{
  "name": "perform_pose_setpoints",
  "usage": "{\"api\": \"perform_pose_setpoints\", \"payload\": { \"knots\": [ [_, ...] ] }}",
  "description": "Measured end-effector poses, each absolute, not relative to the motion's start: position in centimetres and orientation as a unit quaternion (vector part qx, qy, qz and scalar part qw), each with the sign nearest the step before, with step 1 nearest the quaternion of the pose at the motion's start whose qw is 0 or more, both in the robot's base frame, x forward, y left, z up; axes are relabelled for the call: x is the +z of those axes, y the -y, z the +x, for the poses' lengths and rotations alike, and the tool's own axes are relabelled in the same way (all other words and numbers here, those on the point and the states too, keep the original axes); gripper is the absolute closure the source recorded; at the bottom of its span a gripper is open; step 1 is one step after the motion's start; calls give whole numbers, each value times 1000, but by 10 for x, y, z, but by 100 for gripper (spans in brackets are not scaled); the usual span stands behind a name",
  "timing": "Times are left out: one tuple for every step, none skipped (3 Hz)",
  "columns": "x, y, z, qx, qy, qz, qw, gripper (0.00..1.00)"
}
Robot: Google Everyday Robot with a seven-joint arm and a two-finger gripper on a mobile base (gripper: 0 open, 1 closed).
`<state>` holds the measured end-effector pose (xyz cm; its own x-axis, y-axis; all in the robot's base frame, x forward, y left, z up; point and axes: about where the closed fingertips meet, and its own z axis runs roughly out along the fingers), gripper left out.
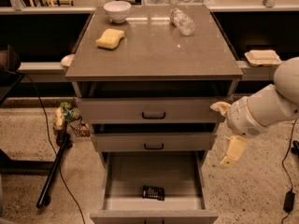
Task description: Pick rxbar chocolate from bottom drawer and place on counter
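Observation:
The rxbar chocolate point(153, 192) is a small black-wrapped bar lying flat near the front of the bottom drawer point(154, 180), which is pulled open. The counter point(154, 55) is the grey-brown top of the cabinet. My gripper point(225, 129) hangs at the cabinet's right side, level with the middle drawer, on a white arm coming in from the right. Its two cream fingers point(232, 151) stand wide apart with nothing between them. The gripper is above and to the right of the bar, outside the drawer.
On the counter lie a yellow sponge point(110, 38), a white bowl point(117, 10) and a clear plastic bottle point(182, 21) on its side. The two upper drawers point(152, 112) stand slightly out. A black stand and cables point(52, 171) are on the floor at the left.

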<state>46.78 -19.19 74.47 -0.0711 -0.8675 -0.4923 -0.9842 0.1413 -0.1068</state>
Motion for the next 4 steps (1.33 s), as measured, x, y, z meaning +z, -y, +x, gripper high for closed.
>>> {"api": "perform_pose_setpoints", "payload": {
  "knots": [
    [733,189,467,135,-717,-647,221,0],
    [687,183,462,135,-707,-660,215,0],
    [631,179,463,136,-695,-670,223,0],
    [585,177,469,148,-687,-668,245,0]
  ]
}}
